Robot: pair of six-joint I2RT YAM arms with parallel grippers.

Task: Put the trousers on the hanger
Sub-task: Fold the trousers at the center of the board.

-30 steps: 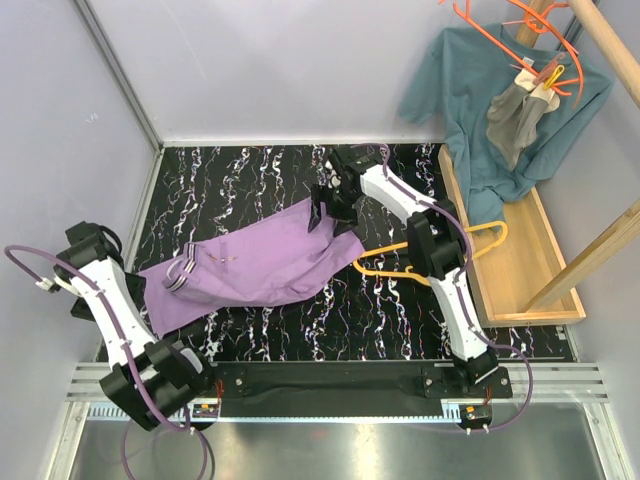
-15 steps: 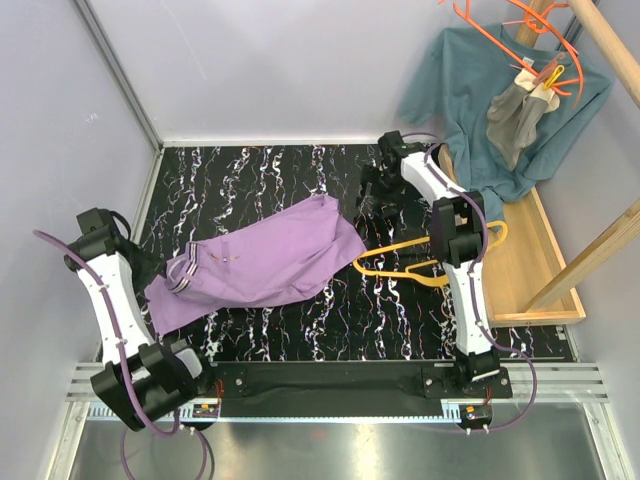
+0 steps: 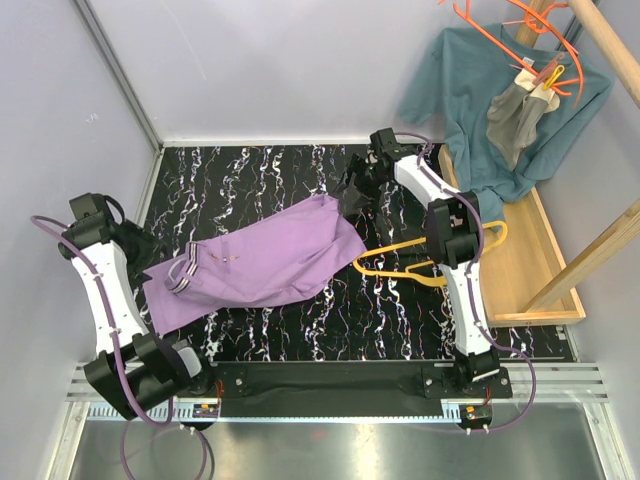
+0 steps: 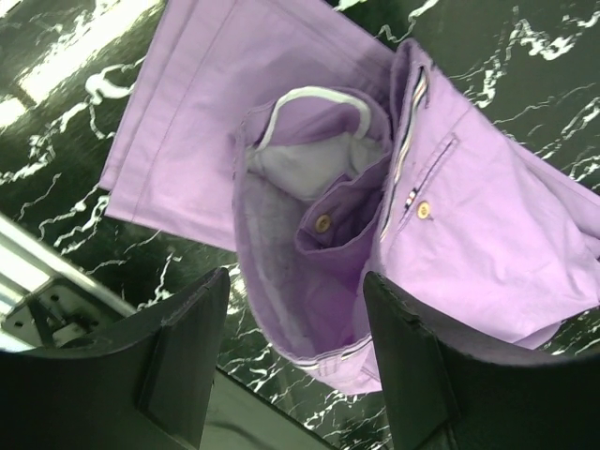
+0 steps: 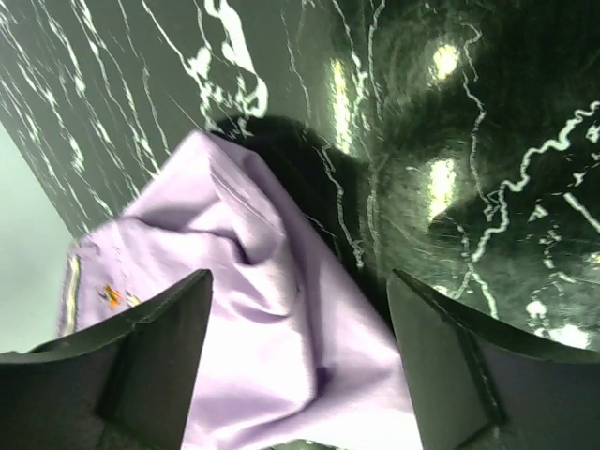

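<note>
The lilac trousers (image 3: pixel 262 260) lie flat across the middle of the black marbled table, with the striped waistband (image 3: pixel 183 276) at the left. The yellow hanger (image 3: pixel 392 249) lies on the table just right of the leg ends, partly under my right arm. My left gripper (image 3: pixel 145 255) is open just left of the waistband; in the left wrist view (image 4: pixel 295 375) the open waist (image 4: pixel 309 216) lies between and below its jaws. My right gripper (image 3: pixel 355 190) is open above the table by the far leg corner; in the right wrist view (image 5: pixel 295 375) the leg cloth (image 5: pixel 253 328) lies beneath it.
A wooden tray (image 3: pixel 512 275) stands at the right edge. Above it a teal shirt (image 3: pixel 480 110) and a small grey garment (image 3: pixel 515 115) hang on orange hangers (image 3: pixel 520 25) from a wooden rail. Walls close the left and far sides.
My right gripper left the trousers' leg end, moved a short way right, then came back slightly left. The leg end settled flat. My left arm moved a little toward the far wall, still to the left of the waistband.
</note>
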